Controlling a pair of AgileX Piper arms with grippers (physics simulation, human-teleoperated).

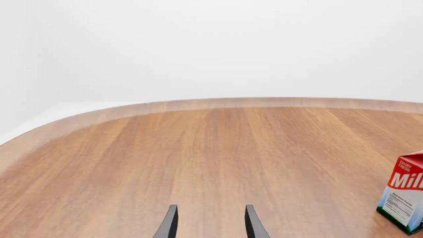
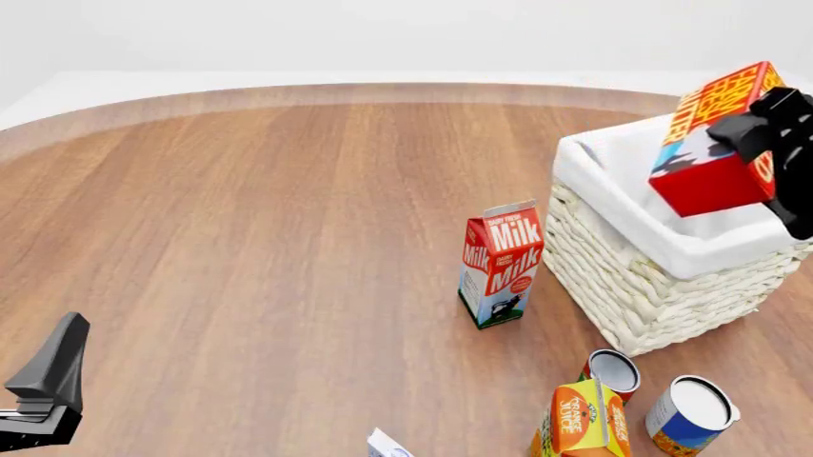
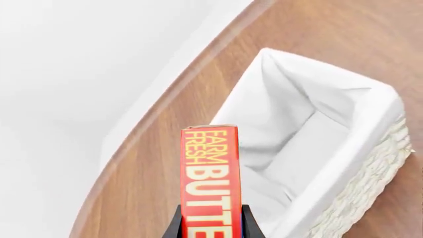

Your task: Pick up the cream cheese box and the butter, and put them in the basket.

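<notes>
The butter (image 2: 711, 143), a red and orange box, hangs tilted over the near right part of the basket (image 2: 635, 276), with my right gripper (image 2: 778, 133) shut on it. In the right wrist view the butter (image 3: 211, 178) sticks out between the fingers (image 3: 173, 224), above the basket's white lining (image 3: 310, 129). A corner of the cream cheese box (image 2: 386, 445) shows at the front view's bottom edge. My left gripper (image 2: 53, 367) sits low at the near left, far from everything. In its own view my left gripper (image 1: 210, 219) is open over bare wood.
A red milk carton (image 2: 501, 264) stands just left of the basket, and it also shows in the left wrist view as the milk carton (image 1: 404, 198). An orange juice carton (image 2: 581, 421) and two cans (image 2: 692, 414) stand in front of the basket. The table's curved far edge (image 2: 381, 90) runs across the back.
</notes>
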